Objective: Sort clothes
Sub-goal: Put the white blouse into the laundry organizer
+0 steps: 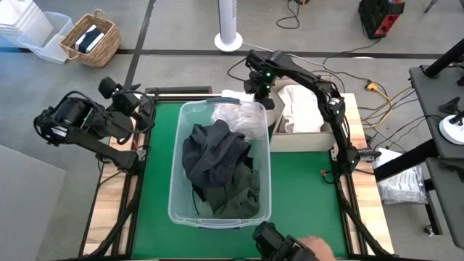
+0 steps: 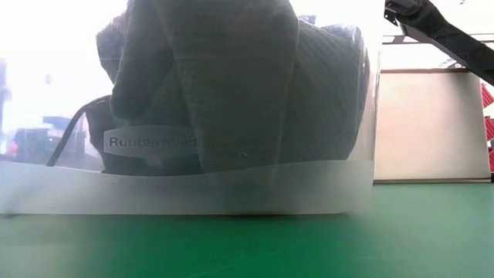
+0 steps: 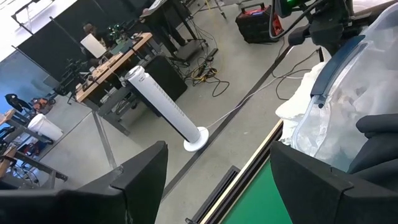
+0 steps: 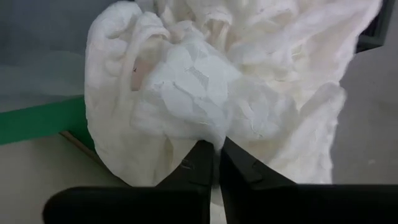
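A clear tub (image 1: 176,181) holds a heap of dark grey and dark green clothes (image 1: 217,170), with white cloth (image 1: 243,116) at its far end. Through the tub wall the dark clothes (image 2: 231,85) fill the low view. More white clothes (image 1: 299,107) lie in the cardboard box (image 1: 304,139) right of the tub. My right gripper (image 1: 262,90) hovers over the tub's far right corner, shut on a white garment (image 4: 236,81). My left gripper (image 1: 141,116) waits open at the table's far left, beside the tub, touching nothing. My right gripper (image 4: 216,149) pinches a crumpled fold of the white garment (image 4: 214,138) between its two fingers, coming at it from above. The cloth bunches slack beyond the fingers. Whether its lower end rests on anything cannot be told.
The green mat (image 1: 304,188) lies bare to the right of the tub and along the near side (image 2: 309,247). A white tower fan (image 3: 165,112) stands on the floor beyond the far edge. A wicker basket (image 1: 90,40) sits off the table, far left. A hand (image 1: 315,248) shows at the near edge.
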